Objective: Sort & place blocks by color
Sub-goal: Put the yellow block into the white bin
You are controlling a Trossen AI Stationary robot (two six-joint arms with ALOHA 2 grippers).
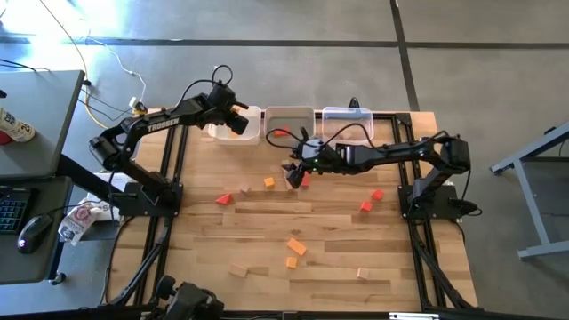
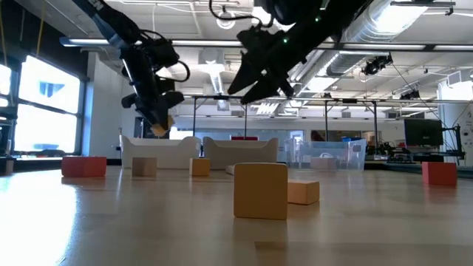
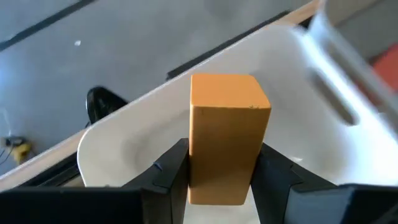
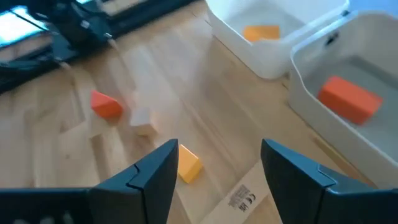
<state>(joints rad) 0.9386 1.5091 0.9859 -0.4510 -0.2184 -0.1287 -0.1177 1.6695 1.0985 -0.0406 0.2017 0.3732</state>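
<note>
Left claw (image 3: 217,171) grips an orange block (image 3: 227,134) upright, directly over the far-left white bin (image 3: 137,140); right claw (image 4: 214,171) hangs open.

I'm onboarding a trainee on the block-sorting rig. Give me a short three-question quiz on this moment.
1. True or false: the left gripper has an orange block between its fingers above the white bin.
2. What colour block lies in the middle bin? A red, B pale wood, C none.
3. Fill in: the right gripper is ____ and holds nothing.

Key: 1 true; 2 A; 3 open.
</note>
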